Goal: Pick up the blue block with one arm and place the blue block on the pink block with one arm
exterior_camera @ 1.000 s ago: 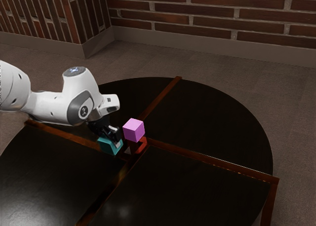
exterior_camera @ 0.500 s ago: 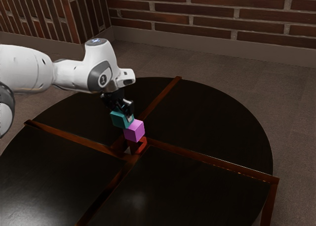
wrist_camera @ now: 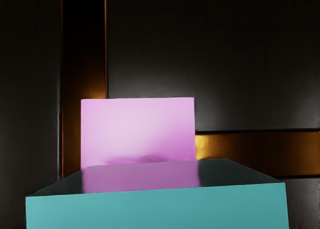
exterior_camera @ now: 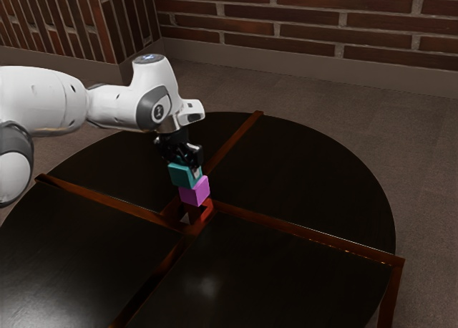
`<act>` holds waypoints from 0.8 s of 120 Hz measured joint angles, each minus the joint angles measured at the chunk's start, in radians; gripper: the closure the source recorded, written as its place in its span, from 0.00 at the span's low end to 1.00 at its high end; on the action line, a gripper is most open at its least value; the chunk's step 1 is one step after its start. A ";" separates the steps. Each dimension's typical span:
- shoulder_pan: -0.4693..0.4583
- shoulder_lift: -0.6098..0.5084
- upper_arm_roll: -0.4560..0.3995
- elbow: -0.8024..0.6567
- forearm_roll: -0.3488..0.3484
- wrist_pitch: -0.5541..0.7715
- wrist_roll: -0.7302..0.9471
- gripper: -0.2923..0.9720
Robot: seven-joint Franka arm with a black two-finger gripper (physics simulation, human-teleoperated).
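Note:
The blue block (exterior_camera: 182, 175), teal in colour, hangs right above the pink block (exterior_camera: 195, 193) at the middle of the dark round table (exterior_camera: 308, 177). My gripper (exterior_camera: 183, 163) comes down from above and is shut on the blue block. I cannot tell whether the two blocks touch. In the wrist view the blue block (wrist_camera: 160, 204) is large and close under my hand, with the pink block (wrist_camera: 138, 130) just beyond it.
Reddish wooden strips (exterior_camera: 293, 231) cross the table and meet under the pink block. A brick wall (exterior_camera: 300, 20) stands behind the table, well away from the arm.
My gripper lifted the blue block off the table beside the pink block, carried it up and toward the exterior view's right, and now holds it just over the pink block.

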 joint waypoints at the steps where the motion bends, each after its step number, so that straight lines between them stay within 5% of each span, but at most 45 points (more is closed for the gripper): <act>1: 0.000 0.000 0.000 0.000 0.000 0.000 0.000 0.48; 96: -0.003 0.052 0.003 0.073 0.002 -0.001 0.082 0.47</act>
